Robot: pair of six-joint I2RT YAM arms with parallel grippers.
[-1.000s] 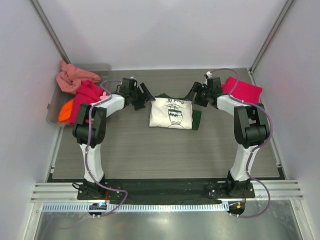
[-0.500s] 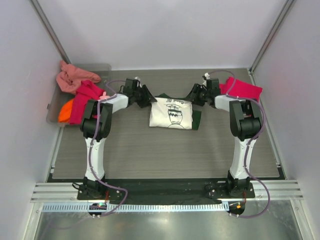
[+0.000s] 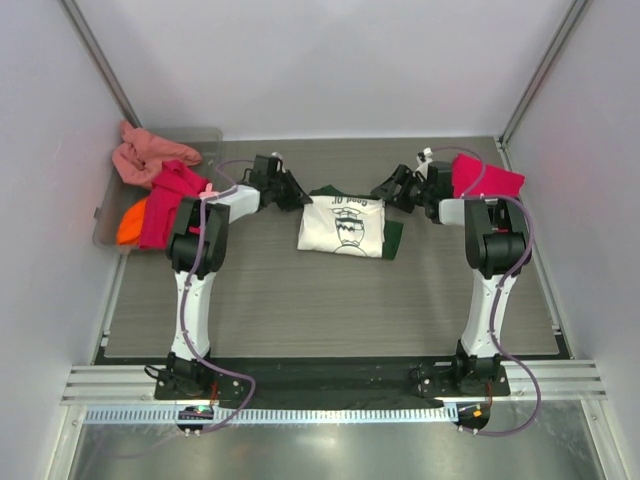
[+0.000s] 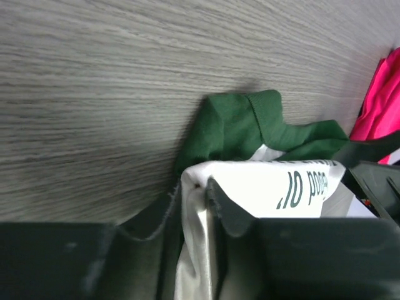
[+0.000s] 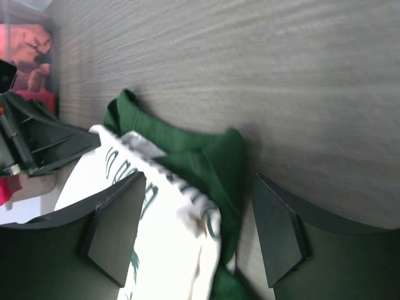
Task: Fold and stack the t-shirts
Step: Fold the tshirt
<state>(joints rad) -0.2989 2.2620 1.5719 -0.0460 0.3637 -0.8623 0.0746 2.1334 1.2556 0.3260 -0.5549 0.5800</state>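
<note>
A folded cream-white t-shirt [image 3: 342, 226] with dark print and green sleeves lies mid-table. My left gripper [image 3: 297, 196] is at its far left corner, and in the left wrist view it [image 4: 195, 189] is shut, pinching a white fold of the shirt [image 4: 275, 181]. At the shirt's far right corner my right gripper [image 3: 386, 192] is open. Seen from the right wrist, its [image 5: 197, 219] fingers [image 5: 117, 228] straddle the white and green corner [image 5: 187, 206] without pinching it. A crimson-pink t-shirt [image 3: 487, 178] lies folded at the back right.
A translucent grey tray [image 3: 104, 216] at the back left holds a salmon t-shirt [image 3: 146, 154], a magenta t-shirt [image 3: 170, 196] and an orange t-shirt [image 3: 130, 226]. White walls close in both sides and the back.
My left gripper has closed on the shirt's far left corner. Both forearms have settled lower toward the table, and the right jaws stay apart round the far right corner.
</note>
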